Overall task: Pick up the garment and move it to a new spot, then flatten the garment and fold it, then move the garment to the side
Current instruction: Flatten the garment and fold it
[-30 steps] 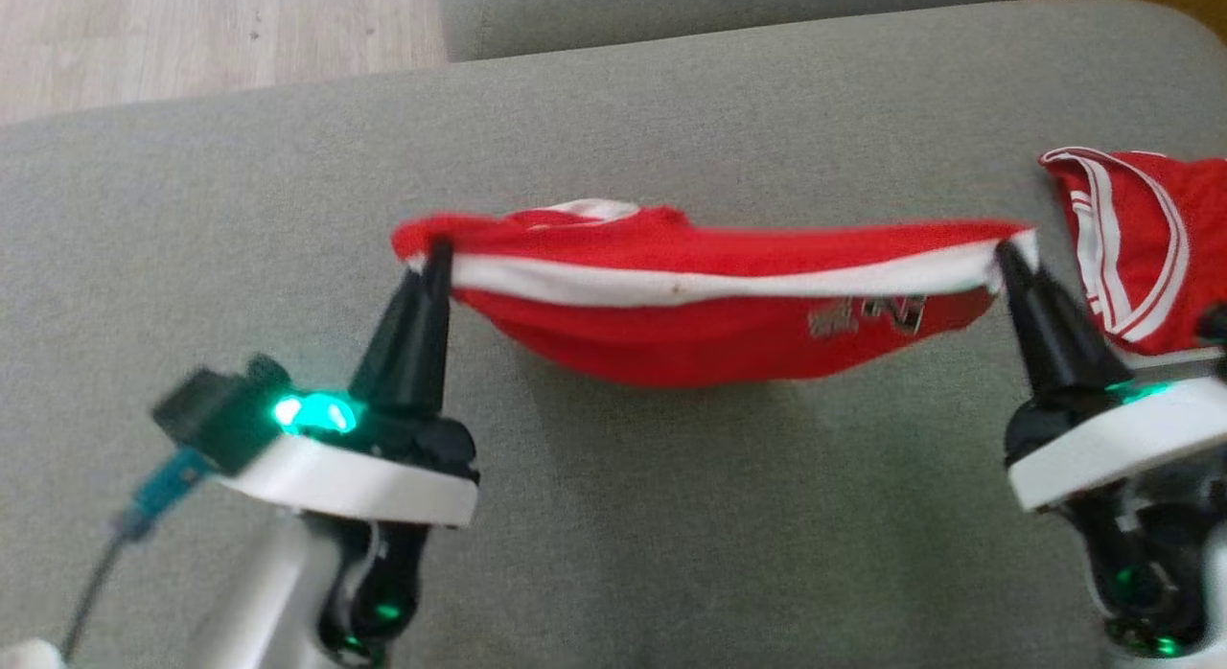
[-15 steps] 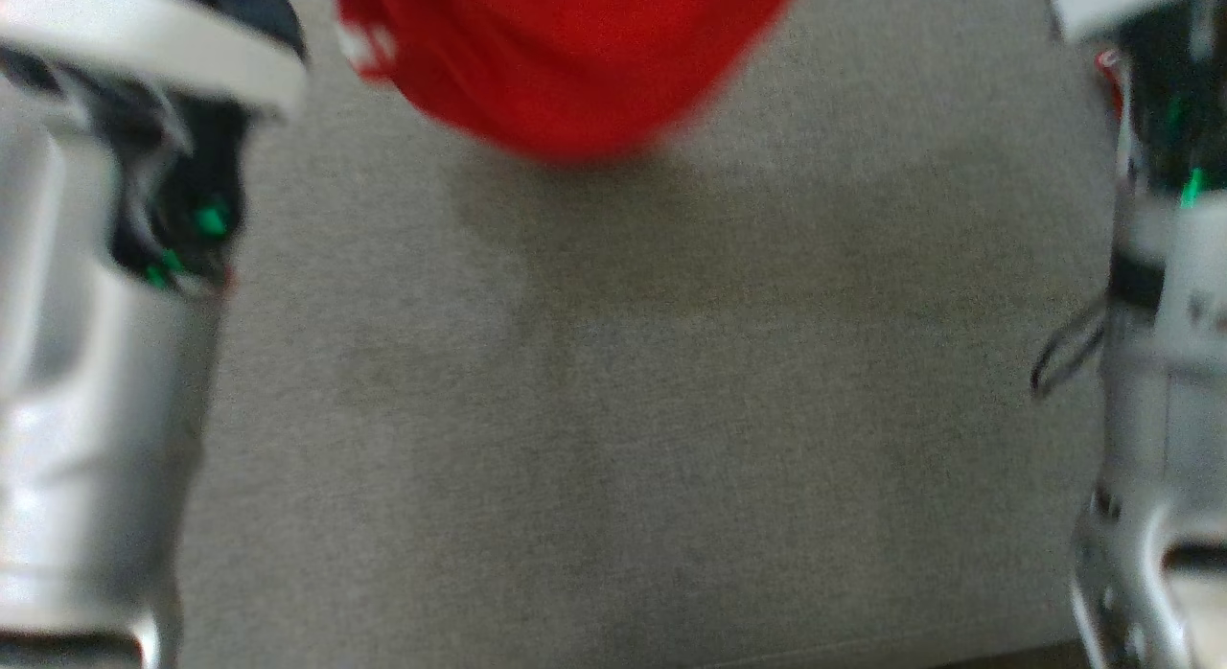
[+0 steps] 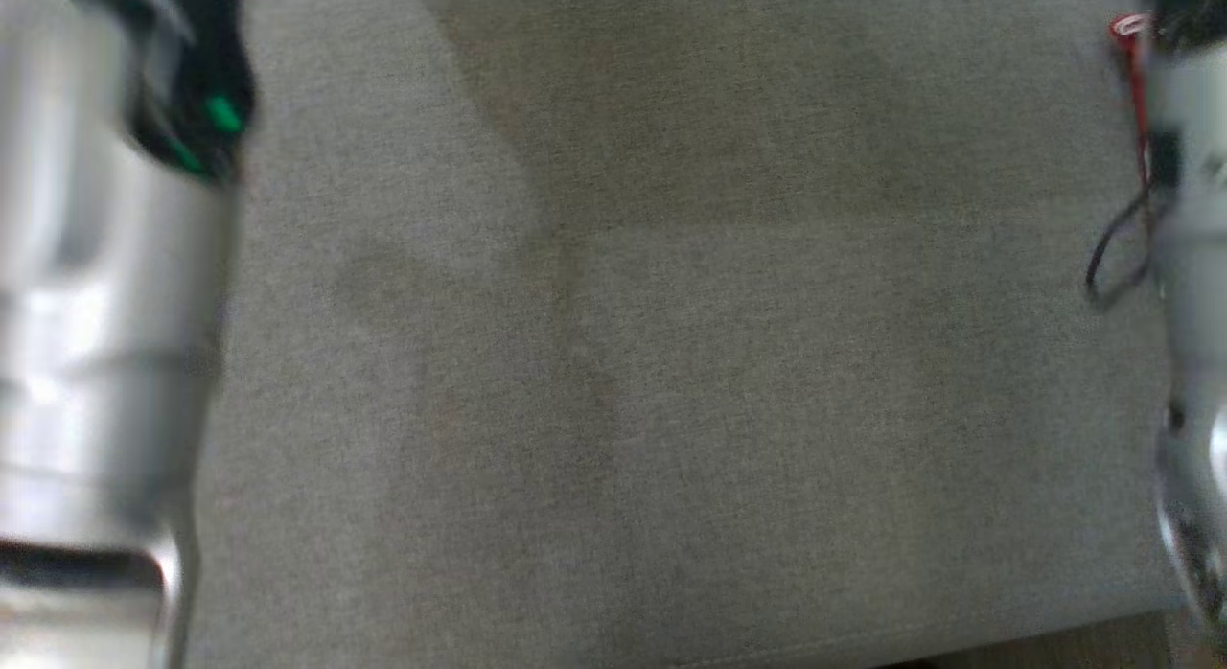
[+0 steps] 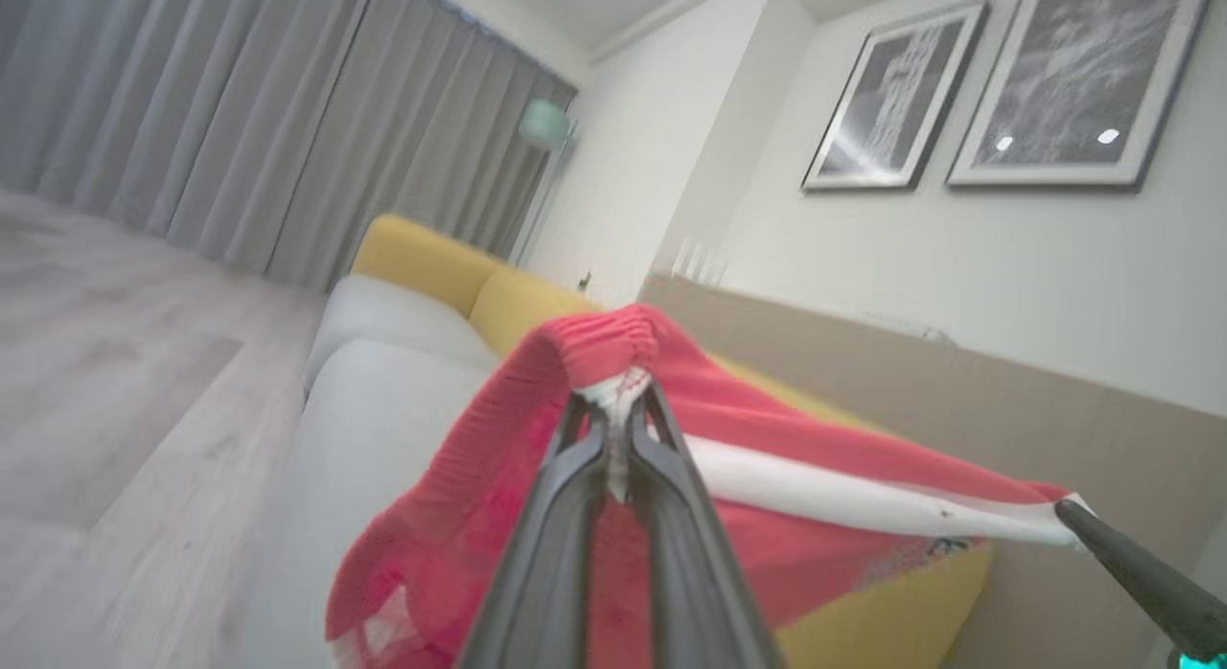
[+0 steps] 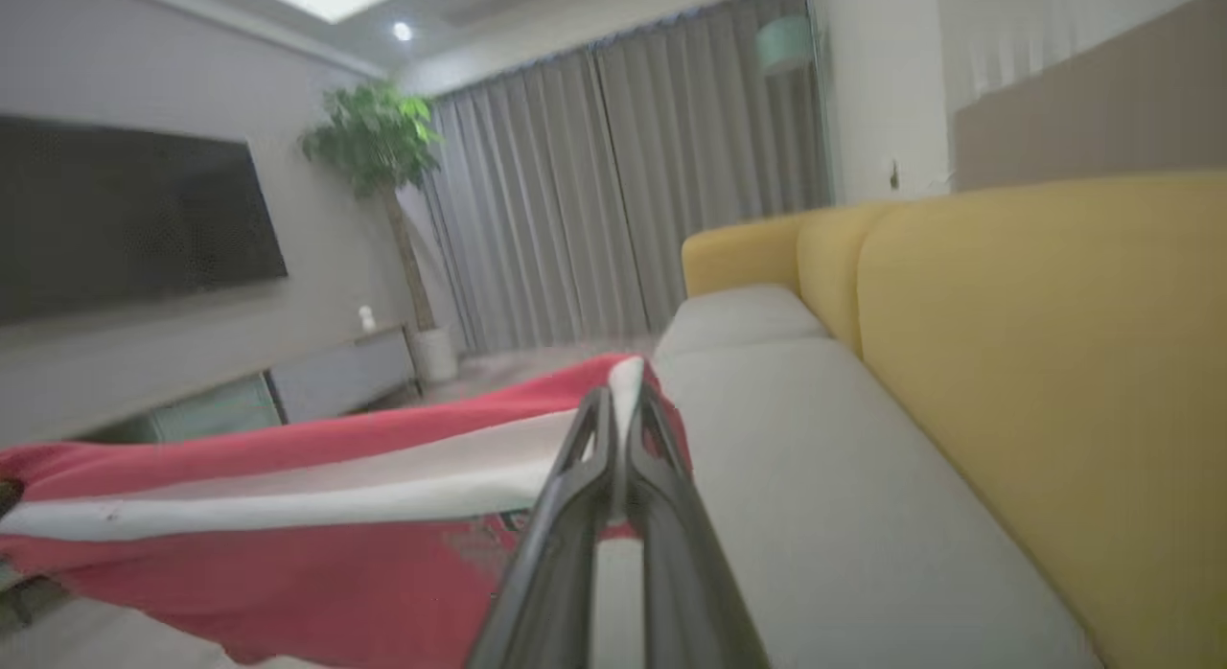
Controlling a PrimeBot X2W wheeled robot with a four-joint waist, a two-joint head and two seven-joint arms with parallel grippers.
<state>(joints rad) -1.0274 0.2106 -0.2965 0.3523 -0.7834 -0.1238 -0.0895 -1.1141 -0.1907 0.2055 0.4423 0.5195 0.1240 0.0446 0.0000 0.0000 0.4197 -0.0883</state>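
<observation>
The red garment (image 4: 786, 477) with its white band hangs stretched in the air between both grippers. The left gripper (image 4: 623, 415) is clamped on one gathered end, and the cloth runs from it toward 4 o'clock. The right gripper (image 5: 623, 401) is clamped on the other end, the cloth trailing toward 8 o'clock. The grey sofa seat (image 5: 815, 477) lies below, with the yellow backrest (image 5: 1035, 362) at 3 o'clock.

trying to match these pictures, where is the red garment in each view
head view: thin red sliver at top right edge, too blurred to tell what it is
left wrist view: red garment at centre, pinched by the left end effector, stretched rightward
right wrist view: lower left to centre, pinched by the right end effector
shared landmark: grey sofa seat
</observation>
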